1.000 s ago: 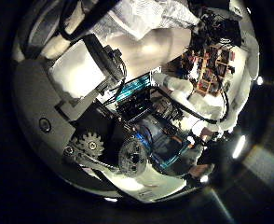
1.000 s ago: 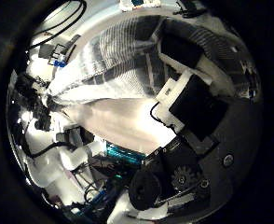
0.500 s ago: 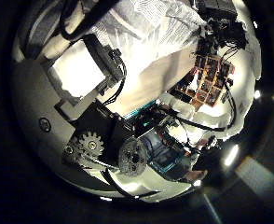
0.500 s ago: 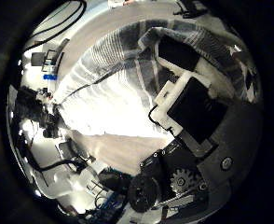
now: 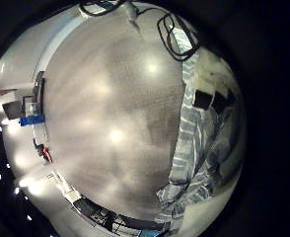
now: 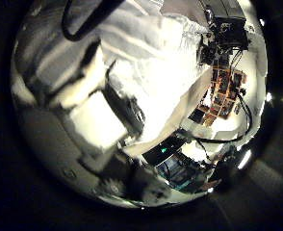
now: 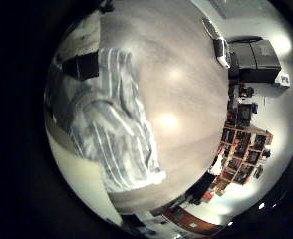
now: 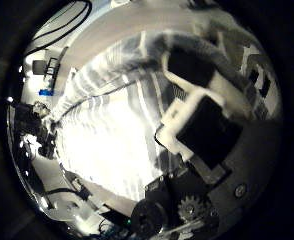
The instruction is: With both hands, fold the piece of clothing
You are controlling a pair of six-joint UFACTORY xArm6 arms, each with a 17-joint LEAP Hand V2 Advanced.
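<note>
The piece of clothing is a striped cloth, hanging close under my right hand over the table. One of the right hand's fingers presses into its upper edge. In the right thumb side view the cloth spreads wide, and the right hand has fingers curled round a fold of it. Another part of the cloth runs along my left hand's side, with a left finger bent into it. In the left thumb side view the left hand is blurred, next to bunched cloth.
The bare table top stretches out below the left palm. Looped cables lie at its far edge. A dark box and shelving stand beyond the table.
Both palm views have shifted, so both hands have moved. The cloth now fills more of the right thumb side view. The left hand's fingers sit nearer their camera and are blurred.
</note>
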